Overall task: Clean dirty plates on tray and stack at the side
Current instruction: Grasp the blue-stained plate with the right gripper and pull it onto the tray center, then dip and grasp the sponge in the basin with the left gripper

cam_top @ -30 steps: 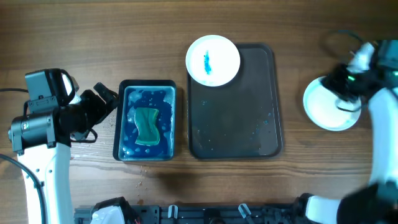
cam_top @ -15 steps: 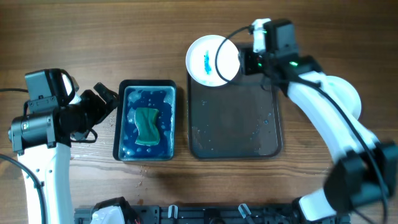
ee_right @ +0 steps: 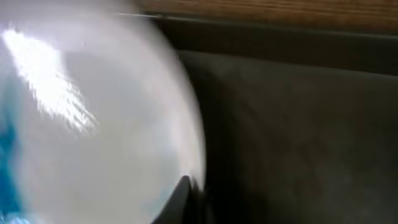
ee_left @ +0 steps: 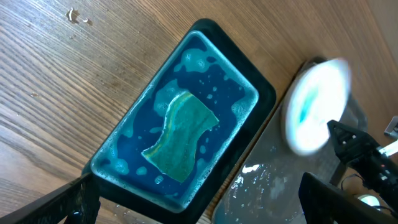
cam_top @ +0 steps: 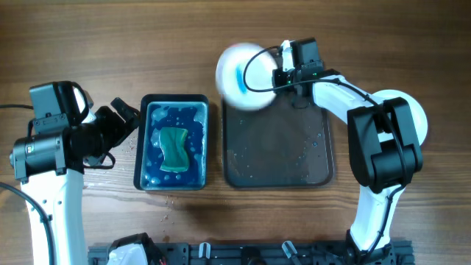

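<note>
My right gripper was clamped shut on the right rim of the teal-smeared plate at the tray's far-left corner, ready for washing. My left gripper waited wide open beside the sponge basin.

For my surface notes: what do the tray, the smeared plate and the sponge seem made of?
The tray looks like matte dark plastic: dull, with droplets sitting on it. The smeared plate seems glazed ceramic or glossy plastic: bright glare, but blurred. The sponge looks like soft green foam: wavy, bent edges.
</note>
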